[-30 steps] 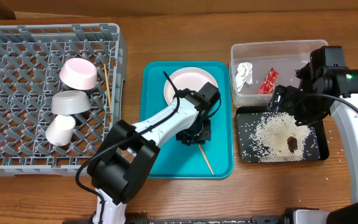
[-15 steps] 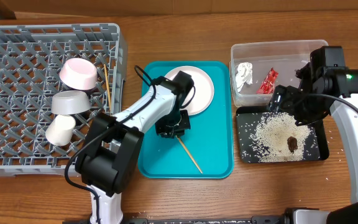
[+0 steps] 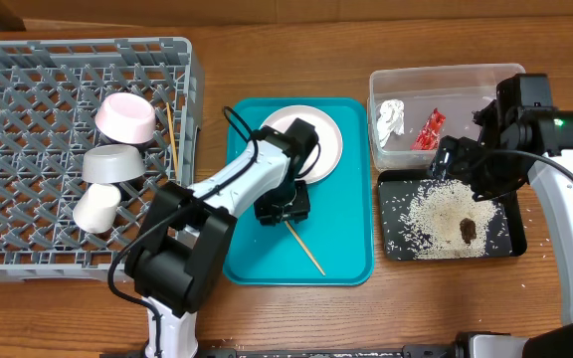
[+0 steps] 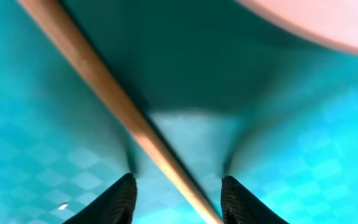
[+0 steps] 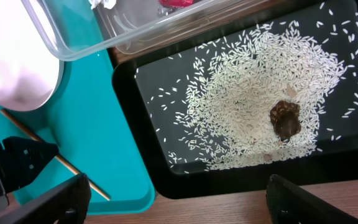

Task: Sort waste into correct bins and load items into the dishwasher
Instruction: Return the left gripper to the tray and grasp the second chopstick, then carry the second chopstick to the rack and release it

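Sliding leftward across the teal tray [image 3: 351, 249] since a second ago, hauling the loose chopstick [image 3: 304, 249] in from the tray's right side toward its middle, and now easing the left jaws together. Hovering low over the tray floor, just in front of the white plate [image 3: 316, 134], itself lying flat at the tray's far end.

Looking through the left wrist camera: straddling the chopstick with the fingertips [image 4: 120, 202] parted to a middling gap, clamping nothing. Letting the stick lie flat on the teal, slanting through the gap, passing just beside one tip and well clear of the other; touching that tip or not, cannot tell.

Over on the right, holding the right jaws spread wide and empty above the black tray [image 3: 512, 239], near its border with the clear tub [image 3: 446, 75], not budging. Showing on that tray loose rice [image 3: 428, 211] scattered around a brown lump [image 3: 466, 231]. Showing in the tub a crumpled tissue [image 3: 390, 117] and a red wrapper [image 3: 429, 129] side by side.

Away at the left of the tabletop [image 3: 286, 50], carrying in the grey rack [image 3: 68, 48] a pink bowl [image 3: 125, 117], a grey metal bowl [image 3: 112, 164] and a white cup [image 3: 95, 209] in a column, plus a second chopstick [image 3: 169, 124] just beside the pink bowl.
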`<state>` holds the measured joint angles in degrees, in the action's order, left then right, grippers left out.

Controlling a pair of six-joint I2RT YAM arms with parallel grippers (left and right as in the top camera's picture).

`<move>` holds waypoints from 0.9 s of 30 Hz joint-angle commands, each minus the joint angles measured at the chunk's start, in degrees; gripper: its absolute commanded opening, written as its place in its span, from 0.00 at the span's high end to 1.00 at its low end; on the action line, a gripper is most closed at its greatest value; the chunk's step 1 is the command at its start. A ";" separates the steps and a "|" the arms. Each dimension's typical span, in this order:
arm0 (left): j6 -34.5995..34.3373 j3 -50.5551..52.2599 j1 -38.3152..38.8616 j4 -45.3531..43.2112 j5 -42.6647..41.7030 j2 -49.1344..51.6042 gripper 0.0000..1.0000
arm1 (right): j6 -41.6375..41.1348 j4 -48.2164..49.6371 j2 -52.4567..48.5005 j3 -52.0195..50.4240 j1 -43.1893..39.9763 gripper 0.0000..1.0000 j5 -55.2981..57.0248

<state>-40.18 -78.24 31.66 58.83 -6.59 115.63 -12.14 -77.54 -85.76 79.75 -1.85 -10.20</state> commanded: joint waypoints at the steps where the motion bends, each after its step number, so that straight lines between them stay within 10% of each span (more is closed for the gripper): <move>1: -1.88 0.70 1.36 -0.37 1.16 -0.55 0.56 | 0.24 0.24 0.68 1.42 -0.04 0.08 0.28; 9: -2.27 1.07 1.66 -0.17 2.36 -0.52 0.96 | 0.24 0.15 0.68 1.42 -0.04 0.08 0.28; 19: -2.91 -1.44 -1.05 5.07 9.57 -8.81 0.96 | 0.26 -0.15 0.68 1.42 -0.04 0.08 0.31; 27: 9.79 -7.26 -11.28 8.02 17.90 -21.20 0.96 | 0.24 -0.15 0.68 1.42 -0.04 0.08 0.31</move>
<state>-36.60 -83.05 24.56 66.35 5.30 98.32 -12.19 -77.78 -85.76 79.72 -1.85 -10.17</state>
